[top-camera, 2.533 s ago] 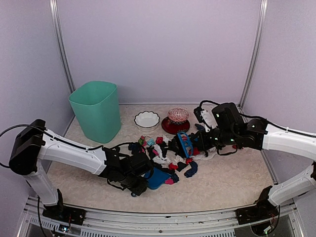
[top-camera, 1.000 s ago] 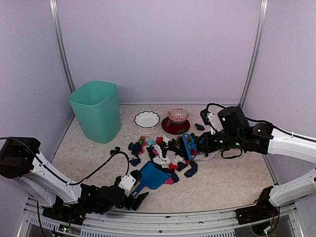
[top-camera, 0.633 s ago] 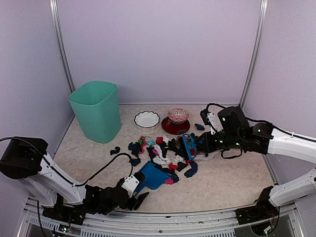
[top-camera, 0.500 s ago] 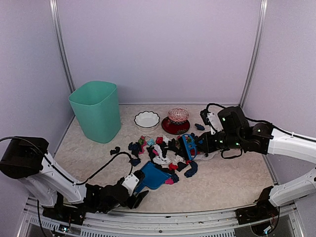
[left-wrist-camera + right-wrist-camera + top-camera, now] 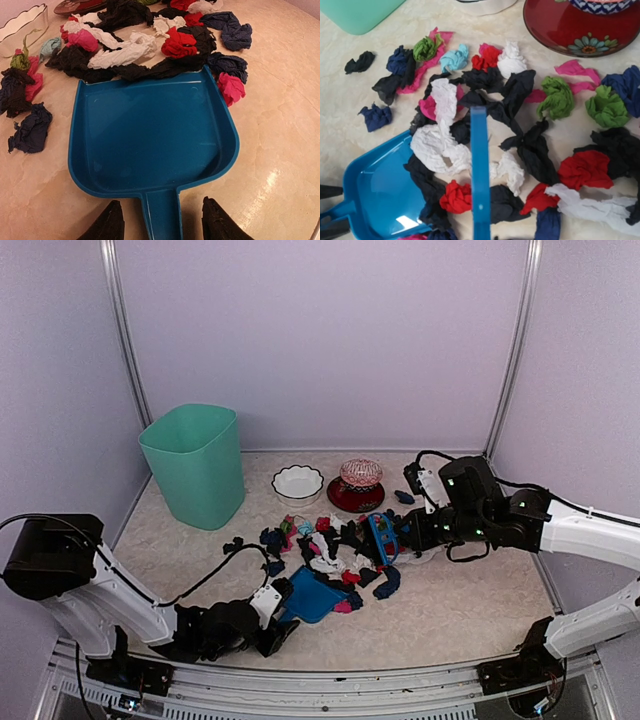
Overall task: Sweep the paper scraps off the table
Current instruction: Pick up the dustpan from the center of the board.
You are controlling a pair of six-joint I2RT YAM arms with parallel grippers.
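At table centre: scraps [image 5: 335, 545] lie in one loose heap on the table [image 5: 470, 610], mostly black, with red, pink, white, dark blue and green among them.
Strays: one black wad [image 5: 233, 544] lies left of the heap and apart from it; one dark blue wad [image 5: 403, 497] lies behind it, near the plate.
Behind the heap: a white bowl [image 5: 298, 483] and a red plate [image 5: 555, 27] stand just beyond the far scraps; a patterned bowl [image 5: 361, 473] sits on the plate.
Back left: a green bin [image 5: 195, 465] stands upright, well apart from the heap.
Dustpan [image 5: 150, 135]: it lies flat at the heap's near side, its lip touching black scraps and its floor bare blue.
Left gripper [image 5: 162, 202]: it is low over the table, jaws apart, with one finger on each side of the dustpan handle [image 5: 160, 217] and neither touching it.
Right gripper [image 5: 398, 536]: it is clamped on the brush [image 5: 377, 534], which stands among the scraps in the heap's right half.
Edges: walls [image 5: 320, 340] close the back, left and right; a metal rail [image 5: 330, 677] runs along the front.
Open room: bare table shows right of the dustpan toward the front right, and between bin and heap.
Counts: two arms, one dustpan, one brush, one bin, two bowls and one plate. The scraps are too many to count; three green wads [image 5: 555, 97] show in the right wrist view.
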